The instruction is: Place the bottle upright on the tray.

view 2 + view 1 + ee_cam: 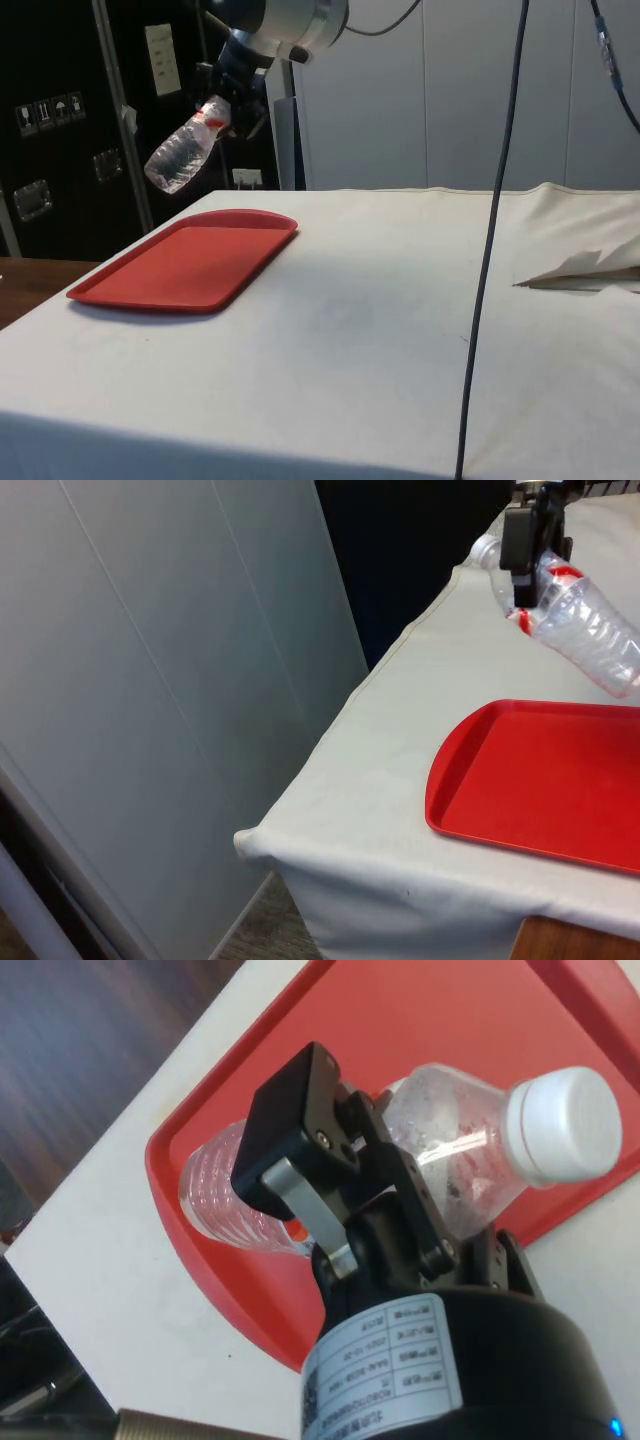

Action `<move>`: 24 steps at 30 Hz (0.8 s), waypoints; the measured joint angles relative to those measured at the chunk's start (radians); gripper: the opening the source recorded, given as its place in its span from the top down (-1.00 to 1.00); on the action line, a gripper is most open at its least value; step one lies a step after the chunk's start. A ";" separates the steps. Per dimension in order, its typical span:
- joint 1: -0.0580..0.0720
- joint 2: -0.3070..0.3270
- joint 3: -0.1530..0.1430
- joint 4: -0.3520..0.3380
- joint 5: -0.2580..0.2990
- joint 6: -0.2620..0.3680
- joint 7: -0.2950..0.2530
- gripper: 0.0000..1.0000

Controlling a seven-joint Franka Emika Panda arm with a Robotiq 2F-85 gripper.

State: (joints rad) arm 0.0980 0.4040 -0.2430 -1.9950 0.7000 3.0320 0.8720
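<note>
Above the table, off the far end of the red tray point(185, 265), the black gripper point(228, 102) hangs in the air with the clear plastic bottle point(185, 150) clamped between its fingers. The fingers are closed onto the bottle's upper body, near the red band of its label. The bottle is well tilted, nowhere near upright: in the side view its base points down and out towards the dark cabinets while its neck sits up by the gripper. In the front view the bottle point(575, 620) slopes down to the front view's right, its white cap end high behind the gripper point(524, 555), its base hanging above the tray's point(530, 780) far rim without touching it. In the wrist view the white cap point(562, 1125) and the bottle's point(450, 1150) shoulder lie over the tray point(400, 1030), with one finger point(300, 1130) across the bottle's middle.

The tray lies flat on the white cloth point(400, 330), near the table edge that faces the cabinets, and its whole inner surface is bare. In the front view the cloth's corner drops away at the front view's left, and the tray's rounded corner sits a little in from that edge. Towards the side camera the cloth is broad and open; a dark cable point(490, 250) hangs down across it, and a fold of cloth point(585, 268) rises near the side view's right edge.
</note>
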 measured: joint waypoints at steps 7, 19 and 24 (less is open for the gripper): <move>0.006 0.000 0.016 -0.016 -0.024 0.048 -0.004 1.00; 0.014 0.003 0.027 -0.029 -0.075 0.096 -0.005 1.00; 0.016 0.005 0.027 -0.028 -0.084 0.096 -0.008 1.00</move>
State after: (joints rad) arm 0.1140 0.4090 -0.2160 -2.0230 0.6160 3.1280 0.8640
